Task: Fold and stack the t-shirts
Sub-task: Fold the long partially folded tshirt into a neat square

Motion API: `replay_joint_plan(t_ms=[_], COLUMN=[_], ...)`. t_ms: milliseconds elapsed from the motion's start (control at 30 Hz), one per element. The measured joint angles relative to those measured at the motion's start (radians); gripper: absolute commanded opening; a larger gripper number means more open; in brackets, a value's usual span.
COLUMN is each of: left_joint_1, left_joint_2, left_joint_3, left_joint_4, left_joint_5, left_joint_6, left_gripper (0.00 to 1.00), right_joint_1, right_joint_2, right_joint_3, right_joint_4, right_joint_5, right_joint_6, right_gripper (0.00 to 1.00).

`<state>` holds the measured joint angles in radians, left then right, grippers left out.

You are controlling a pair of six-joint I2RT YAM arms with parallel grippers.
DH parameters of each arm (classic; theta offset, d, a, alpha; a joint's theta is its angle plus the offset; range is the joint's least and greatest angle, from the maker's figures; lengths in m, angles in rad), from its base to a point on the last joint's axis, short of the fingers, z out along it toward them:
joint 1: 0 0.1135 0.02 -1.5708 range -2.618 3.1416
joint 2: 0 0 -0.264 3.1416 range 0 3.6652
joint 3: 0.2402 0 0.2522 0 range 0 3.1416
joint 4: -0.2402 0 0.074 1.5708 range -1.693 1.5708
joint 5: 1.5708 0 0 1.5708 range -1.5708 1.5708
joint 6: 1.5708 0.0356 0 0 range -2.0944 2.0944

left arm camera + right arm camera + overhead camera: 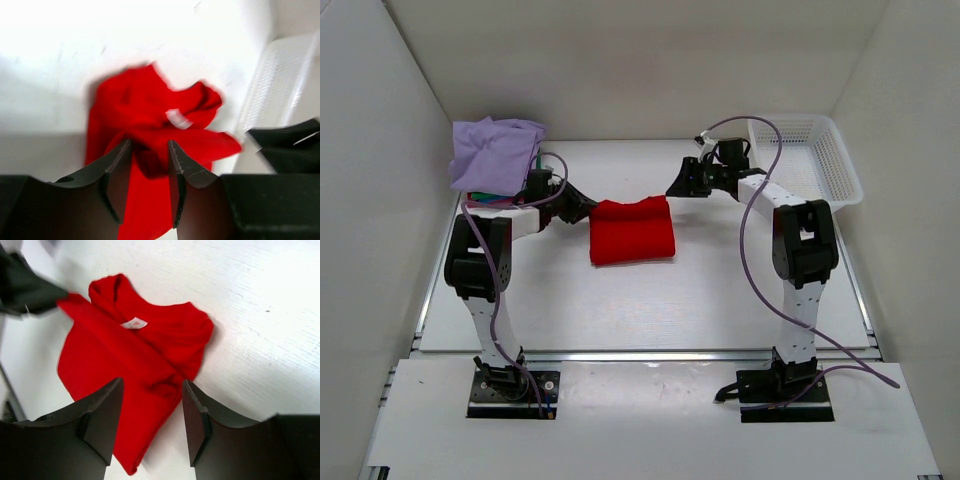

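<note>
The bright red t-shirt [632, 230] lies folded in a rough rectangle at the table's middle. It also shows in the left wrist view [145, 105] and in the right wrist view [115, 355], with its white neck label up. My left gripper [585, 207] is at the shirt's left edge. Its jaws [148, 147] stand partly open, with a bunched red fold between the fingertips. My right gripper [677, 186] hovers over the shirt's back right corner, open and empty [152, 387]. A pale lavender shirt [495, 150] tops the stack at the back left.
Green and red cloth edges [480, 196] peek out under the lavender shirt, just behind my left arm. A white plastic mesh basket [825, 160] stands at the back right, also in the left wrist view [280, 80]. White walls close in the table on three sides.
</note>
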<state>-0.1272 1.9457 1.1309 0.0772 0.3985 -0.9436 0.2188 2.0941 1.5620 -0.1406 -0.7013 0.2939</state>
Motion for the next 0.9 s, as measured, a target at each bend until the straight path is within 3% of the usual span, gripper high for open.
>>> replay_joint_plan(t_ms=[67,233,433,700,900], left_joint_1=[0.005,0.011,0.021,0.027,0.027], left_joint_2=[0.010,0.016,0.010,-0.156,-0.201], left_joint_3=[0.027,0.095,0.098,-0.061,-0.097], left_joint_4=[0.034,0.135,0.146,0.051,-0.026], left_joint_5=[0.005,-0.016,-0.043,-0.047,-0.042], left_joint_6=[-0.027,-0.054,-0.055,0.020,0.088], left_gripper=[0.45,0.49,0.47,0.47,0.50], right_joint_1=[0.014,0.059,0.088,0.113,0.132], right_joint_2=[-0.031,-0.146,-0.179,0.087,0.369], right_joint_3=[-0.026,-0.145,-0.187,0.128,0.553], right_joint_4=[-0.002,0.016,0.035,-0.065,-0.296], right_joint_5=[0.016,0.065,0.086,0.152,0.224], right_joint_6=[-0.067,-0.188,-0.242,-0.266,-0.299], right_gripper=[0.50,0.42,0.13,0.12,0.08])
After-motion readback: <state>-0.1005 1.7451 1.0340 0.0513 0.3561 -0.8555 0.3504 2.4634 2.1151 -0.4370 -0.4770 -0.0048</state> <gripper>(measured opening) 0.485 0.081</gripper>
